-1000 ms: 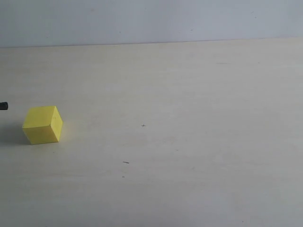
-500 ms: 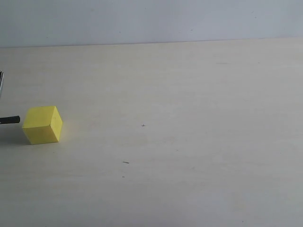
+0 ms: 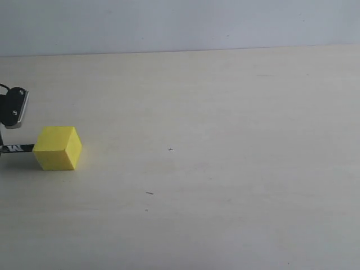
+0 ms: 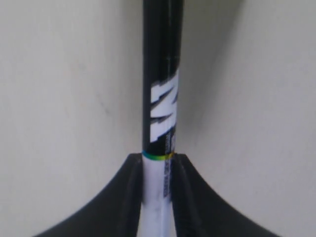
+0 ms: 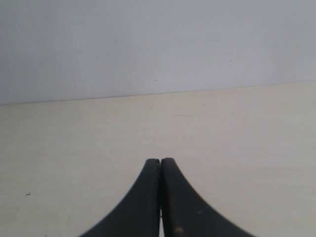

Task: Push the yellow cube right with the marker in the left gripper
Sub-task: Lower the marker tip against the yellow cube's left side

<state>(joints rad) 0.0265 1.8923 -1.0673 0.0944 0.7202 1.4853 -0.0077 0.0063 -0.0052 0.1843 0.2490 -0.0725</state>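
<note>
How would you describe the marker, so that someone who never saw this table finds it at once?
On the pale table, find the yellow cube near the exterior view's left edge. The marker is held level against the cube's left face: slim and black-and-white, unlike the blocky cube.

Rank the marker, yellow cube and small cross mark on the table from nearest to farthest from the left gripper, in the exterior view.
1. marker: gripped, far left.
2. yellow cube: at the marker's tip, left side.
3. cross mark: near the view's middle.
</note>
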